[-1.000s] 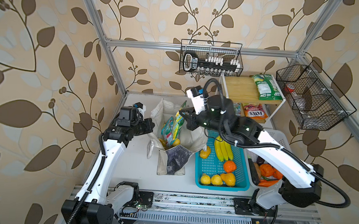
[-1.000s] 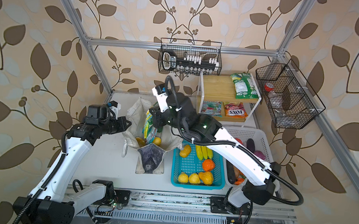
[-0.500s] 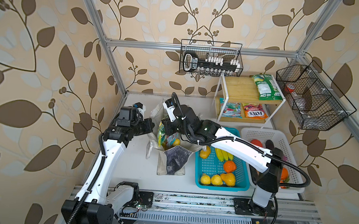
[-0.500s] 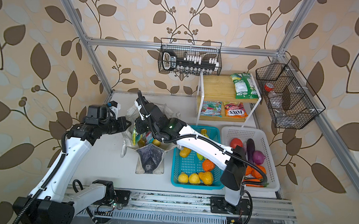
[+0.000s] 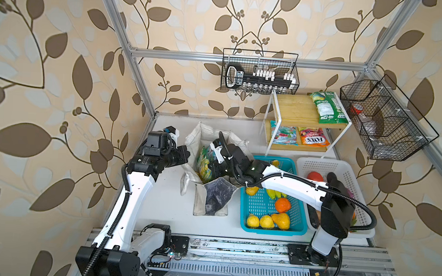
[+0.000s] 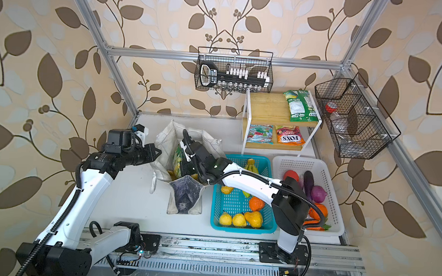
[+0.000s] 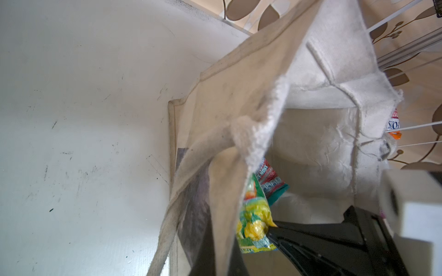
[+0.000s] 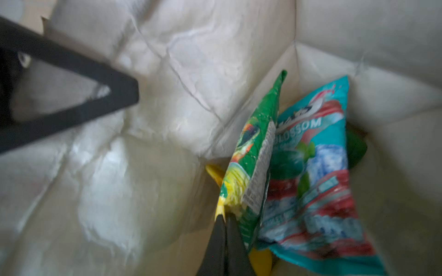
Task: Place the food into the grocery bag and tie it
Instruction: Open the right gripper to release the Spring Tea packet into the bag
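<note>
Right gripper (image 8: 224,216) has sunk into bag (image 5: 194,139), clamped on yellow-green packet (image 8: 239,186).
Left gripper (image 5: 186,155) pinches bag rim; turquoise basket (image 5: 244,216) sits beside.

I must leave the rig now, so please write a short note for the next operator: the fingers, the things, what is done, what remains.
Left gripper: shut, apparently pinching the grocery bag rim to hold it open.
Right gripper: inside the bag, fingers shut on the yellow-green packet.
Done: one teal-red packet in the bag.
Left: release packet; load banana bunch and lemons from the turquoise basket, green-white packet from the shelf; tie the bag.
</note>
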Available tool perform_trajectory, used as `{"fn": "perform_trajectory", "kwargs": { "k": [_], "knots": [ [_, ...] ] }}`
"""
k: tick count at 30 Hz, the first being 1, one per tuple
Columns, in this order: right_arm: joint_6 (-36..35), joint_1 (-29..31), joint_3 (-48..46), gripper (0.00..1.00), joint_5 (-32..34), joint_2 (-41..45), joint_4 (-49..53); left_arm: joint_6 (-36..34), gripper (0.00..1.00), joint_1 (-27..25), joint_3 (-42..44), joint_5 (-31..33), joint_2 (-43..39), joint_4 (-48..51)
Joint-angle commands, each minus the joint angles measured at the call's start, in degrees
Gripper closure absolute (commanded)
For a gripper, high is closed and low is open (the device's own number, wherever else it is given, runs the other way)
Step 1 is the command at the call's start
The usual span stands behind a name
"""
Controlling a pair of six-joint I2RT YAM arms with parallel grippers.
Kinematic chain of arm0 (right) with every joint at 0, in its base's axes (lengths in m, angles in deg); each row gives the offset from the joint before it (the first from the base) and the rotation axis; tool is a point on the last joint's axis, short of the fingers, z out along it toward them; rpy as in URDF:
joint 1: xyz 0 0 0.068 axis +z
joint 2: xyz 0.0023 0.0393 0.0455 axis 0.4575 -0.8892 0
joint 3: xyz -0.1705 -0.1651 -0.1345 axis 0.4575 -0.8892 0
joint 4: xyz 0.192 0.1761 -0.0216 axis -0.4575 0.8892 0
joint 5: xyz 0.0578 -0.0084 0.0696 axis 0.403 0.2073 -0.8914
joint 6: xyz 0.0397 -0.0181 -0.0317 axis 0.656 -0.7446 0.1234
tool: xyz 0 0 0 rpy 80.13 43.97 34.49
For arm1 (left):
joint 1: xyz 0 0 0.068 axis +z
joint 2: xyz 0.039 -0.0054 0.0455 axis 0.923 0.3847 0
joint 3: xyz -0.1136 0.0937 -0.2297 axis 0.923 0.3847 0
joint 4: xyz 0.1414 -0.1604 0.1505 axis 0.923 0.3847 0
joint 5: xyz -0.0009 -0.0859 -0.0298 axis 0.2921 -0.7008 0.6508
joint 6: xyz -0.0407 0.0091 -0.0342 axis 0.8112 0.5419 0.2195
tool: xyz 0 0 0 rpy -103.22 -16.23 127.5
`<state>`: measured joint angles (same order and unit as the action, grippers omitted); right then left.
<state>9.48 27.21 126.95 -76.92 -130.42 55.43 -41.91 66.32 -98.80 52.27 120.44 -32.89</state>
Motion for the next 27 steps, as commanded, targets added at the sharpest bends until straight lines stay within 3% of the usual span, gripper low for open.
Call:
{"fn": "perform_trajectory", "kwargs": {
  "k": [1,9,14,20,23,26,27],
  "knots": [
    [1.3,-0.8,-2.4,1.00,-4.2,5.6,-3.0,-0.6,1.00,-0.1,-0.8,-1.4,-0.9,-1.5],
    [-3.7,-0.9,-3.2,1.00,2.2,5.0,5.7,-0.7,1.00,-0.1,-0.8,-0.8,-1.5,-1.5],
    [-3.9,-1.2,-3.2,0.90,2.0,4.0,6.4,-0.6,1.00,-0.2,-0.8,-1.2,-1.1,-1.5],
    [-6.5,-0.4,-0.6,0.49,7.3,5.5,10.6,-0.7,1.00,-0.3,-0.6,-0.2,-1.0,-1.7],
    [-7.7,-0.3,0.1,0.34,9.2,8.4,12.2,-0.8,1.00,-0.7,-0.6,0.2,-0.4,-1.5],
    [-9.8,0.1,-0.4,0.03,14.5,13.5,13.0,-1.0,1.00,-0.7,-0.8,0.8,0.0,-1.1],
    [-10.8,0.1,-0.6,0.00,16.1,15.7,12.9,-1.1,1.00,-0.7,-0.9,0.8,-0.1,-0.9]
  ]
}}
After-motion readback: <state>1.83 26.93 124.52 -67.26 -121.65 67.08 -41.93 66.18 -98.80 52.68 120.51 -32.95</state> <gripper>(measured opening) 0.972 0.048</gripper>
